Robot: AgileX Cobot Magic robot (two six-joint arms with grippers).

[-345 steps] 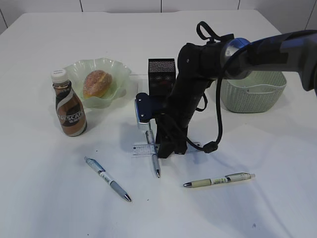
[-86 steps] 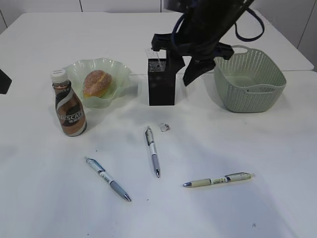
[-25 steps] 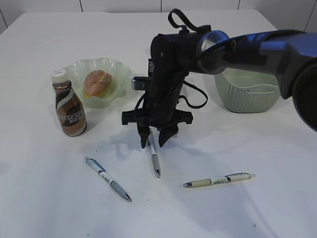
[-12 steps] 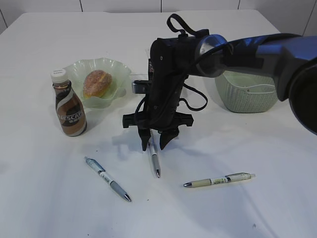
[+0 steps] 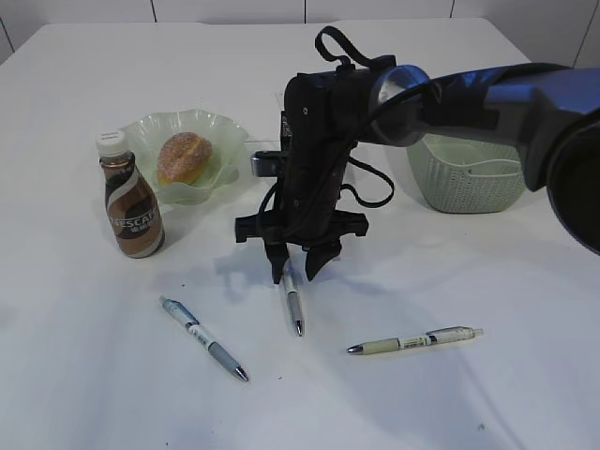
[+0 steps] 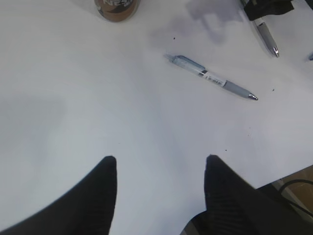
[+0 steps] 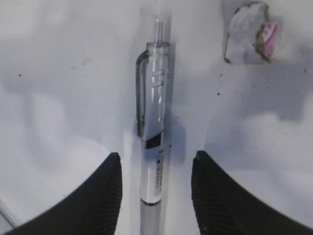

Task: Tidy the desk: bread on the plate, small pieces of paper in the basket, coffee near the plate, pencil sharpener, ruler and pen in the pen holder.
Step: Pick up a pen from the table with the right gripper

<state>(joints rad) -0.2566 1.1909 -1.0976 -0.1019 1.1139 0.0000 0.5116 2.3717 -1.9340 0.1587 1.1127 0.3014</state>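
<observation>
White table (image 5: 84, 375) below you, and your right pincer (image 5: 299, 265) hangs spread wide over the middle pen (image 7: 155, 142), its barrel lying flat between the two fingers (image 7: 100, 200) with a paper scrap (image 7: 250, 33) just beyond, while your left pincer (image 6: 159, 169) waits parted over bare table.

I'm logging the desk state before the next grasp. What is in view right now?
bread: 1, brown, on the plate
plate: 1, pale green, back left
coffee bottle: 1, brown with white cap, beside the plate
pens: 3, lying on the table; middle pen between the right gripper's fingers
paper scrap: 1, white and pink, beside the middle pen
basket: 1, pale green, back right
pen holder: 1, black, mostly hidden behind the arm
table: 1, white
right gripper: black, open over the middle pen
left gripper: black, open above bare table
</observation>
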